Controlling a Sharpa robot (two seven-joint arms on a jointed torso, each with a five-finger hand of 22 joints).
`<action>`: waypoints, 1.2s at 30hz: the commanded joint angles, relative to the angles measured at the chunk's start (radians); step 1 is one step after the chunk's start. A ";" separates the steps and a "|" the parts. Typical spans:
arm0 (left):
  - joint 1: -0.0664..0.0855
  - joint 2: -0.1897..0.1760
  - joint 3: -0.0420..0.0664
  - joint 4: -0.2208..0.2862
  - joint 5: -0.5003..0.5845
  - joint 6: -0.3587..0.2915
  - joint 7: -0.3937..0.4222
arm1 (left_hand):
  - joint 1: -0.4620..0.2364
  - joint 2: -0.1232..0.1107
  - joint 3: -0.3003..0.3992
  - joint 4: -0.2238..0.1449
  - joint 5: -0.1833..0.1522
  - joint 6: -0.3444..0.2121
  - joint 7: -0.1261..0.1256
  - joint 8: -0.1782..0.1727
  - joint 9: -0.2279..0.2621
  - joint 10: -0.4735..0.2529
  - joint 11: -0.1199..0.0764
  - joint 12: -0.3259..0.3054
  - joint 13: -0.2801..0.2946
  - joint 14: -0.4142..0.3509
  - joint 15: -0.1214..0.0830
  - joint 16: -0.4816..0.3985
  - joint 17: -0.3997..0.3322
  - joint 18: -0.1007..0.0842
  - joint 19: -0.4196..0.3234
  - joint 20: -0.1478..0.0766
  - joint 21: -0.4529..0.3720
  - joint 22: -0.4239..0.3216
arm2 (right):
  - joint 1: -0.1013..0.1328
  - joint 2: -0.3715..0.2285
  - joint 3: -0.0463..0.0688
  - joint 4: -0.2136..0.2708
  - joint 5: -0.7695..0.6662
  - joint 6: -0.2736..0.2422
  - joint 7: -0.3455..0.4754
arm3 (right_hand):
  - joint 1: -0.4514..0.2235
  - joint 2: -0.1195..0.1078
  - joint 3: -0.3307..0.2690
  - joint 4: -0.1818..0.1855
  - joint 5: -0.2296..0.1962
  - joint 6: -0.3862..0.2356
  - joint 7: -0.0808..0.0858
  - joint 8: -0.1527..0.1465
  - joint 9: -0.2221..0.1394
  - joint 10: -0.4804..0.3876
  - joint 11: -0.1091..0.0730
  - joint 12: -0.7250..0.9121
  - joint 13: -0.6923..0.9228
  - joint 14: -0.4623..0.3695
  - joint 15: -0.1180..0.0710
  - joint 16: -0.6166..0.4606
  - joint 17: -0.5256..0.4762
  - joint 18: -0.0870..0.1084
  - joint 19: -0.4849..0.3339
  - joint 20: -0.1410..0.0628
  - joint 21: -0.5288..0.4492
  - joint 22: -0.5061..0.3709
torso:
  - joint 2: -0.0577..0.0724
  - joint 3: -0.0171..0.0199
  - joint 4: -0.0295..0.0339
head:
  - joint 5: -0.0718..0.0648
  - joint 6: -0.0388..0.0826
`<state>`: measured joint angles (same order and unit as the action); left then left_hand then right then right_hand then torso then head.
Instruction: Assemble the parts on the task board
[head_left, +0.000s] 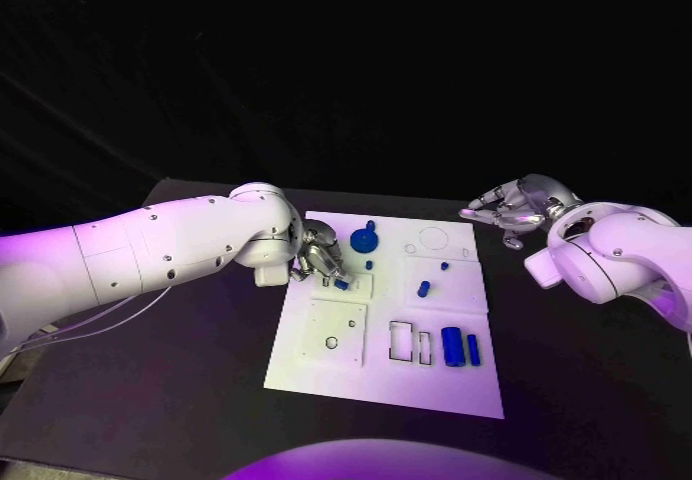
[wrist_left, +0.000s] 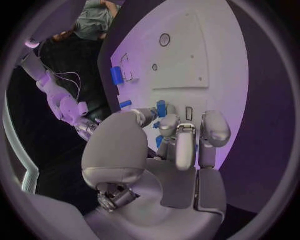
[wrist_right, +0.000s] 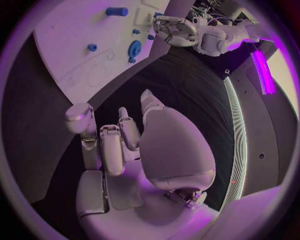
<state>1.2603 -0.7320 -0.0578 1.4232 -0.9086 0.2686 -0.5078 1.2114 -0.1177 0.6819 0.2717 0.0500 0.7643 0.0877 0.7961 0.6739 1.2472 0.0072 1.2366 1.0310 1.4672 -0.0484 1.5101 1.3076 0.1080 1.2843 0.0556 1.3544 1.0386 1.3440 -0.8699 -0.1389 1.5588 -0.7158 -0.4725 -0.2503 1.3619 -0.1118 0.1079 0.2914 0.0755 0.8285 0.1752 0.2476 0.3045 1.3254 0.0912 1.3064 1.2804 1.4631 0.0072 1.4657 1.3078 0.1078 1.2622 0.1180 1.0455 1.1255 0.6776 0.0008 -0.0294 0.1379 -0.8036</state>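
The white task board (head_left: 325, 365) lies mid-table. My left hand (head_left: 320, 262) hovers over its left back part, fingers curled down onto a small plate with slots. In the left wrist view blue shows between the thumb and fingers (wrist_left: 178, 135), so the hand grips a small blue part (wrist_left: 157, 125). A round blue disc (head_left: 364, 240), a short blue peg (head_left: 424, 289), a blue cylinder (head_left: 453, 346) and a blue bar (head_left: 473, 349) sit on the board. My right hand (head_left: 512, 210) hangs empty off the board's back right corner, fingers apart (wrist_right: 109, 142).
Two empty rectangular slots (head_left: 410, 343) lie beside the blue cylinder. A circle outline (head_left: 433, 238) marks the board's back right. A round hole (head_left: 332, 343) sits in the left front plate. Black table (head_left: 159, 400) surrounds the board.
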 joint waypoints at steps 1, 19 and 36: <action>-0.001 -0.005 0.001 0.017 -0.038 -0.050 0.027 | -0.014 -0.004 0.182 -0.174 0.003 -0.003 -0.007 0.007 0.067 0.003 -0.001 -0.004 0.000 0.064 -0.004 -0.002 0.151 -0.005 0.000 0.001 0.000 0.003 | -0.001 -0.002 0.000 0.000 -0.007 0.018 -0.002 | -0.008 0.000 -0.006 -0.001 0.002 -0.009 -0.002 0.005 0.002 -0.006 -0.002 -0.005 -0.001 0.045 0.007 -0.006 0.030 0.019 -0.004 0.000 -0.005 -0.001 | 0.001 0.0000 0.0001 | -0.002 -0.002; -0.013 0.009 0.000 0.050 -0.232 -0.139 0.015 | -0.056 -0.030 0.247 -0.201 0.004 0.015 -0.018 0.033 0.090 0.035 -0.011 0.016 0.023 0.075 -0.013 0.012 0.175 -0.013 0.026 -0.006 0.020 0.045 | -0.001 -0.006 0.000 0.002 -0.013 0.021 0.007 | -0.004 0.002 -0.005 -0.004 0.002 -0.011 -0.001 0.007 0.002 -0.009 -0.002 -0.006 -0.003 0.044 0.007 -0.007 0.029 0.020 -0.007 0.001 -0.011 -0.004 | 0.001 0.0006 -0.0017 | 0.000 -0.010; -0.016 0.024 -0.001 0.039 -0.262 -0.099 0.006 | -0.078 -0.035 0.259 -0.203 0.004 0.027 -0.023 0.045 0.098 0.037 -0.015 0.013 0.016 0.077 -0.017 0.013 0.178 -0.013 0.028 -0.009 0.022 0.047 | -0.003 -0.005 0.000 0.004 -0.028 0.025 0.008 | 0.001 0.004 -0.004 -0.006 0.003 -0.012 -0.001 0.008 0.002 -0.011 -0.002 -0.008 -0.005 0.044 0.007 -0.007 0.029 0.019 -0.007 0.001 -0.012 -0.004 | 0.001 -0.0001 -0.0023 | 0.003 -0.019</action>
<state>1.2451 -0.7104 -0.0592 1.4620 -1.1475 0.1496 -0.4997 1.1345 -0.1572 0.8074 0.1985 0.0505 0.7676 0.0888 0.8364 0.6962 1.2800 -0.0069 1.2499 1.0475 1.4633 -0.0590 1.5180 1.3075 0.1079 1.3081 0.0467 1.3708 1.0863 1.3412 -0.8748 -0.1389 1.5615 -0.7273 -0.4587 -0.2478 1.3621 -0.1119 0.1051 0.2883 0.0755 0.8216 0.1750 0.2513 0.3051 1.3217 0.0875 1.3022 1.2767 1.4631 0.0071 1.4622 1.3075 0.1077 1.2623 0.1180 1.0378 1.1220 0.6793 0.0009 -0.0306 0.1415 -0.8212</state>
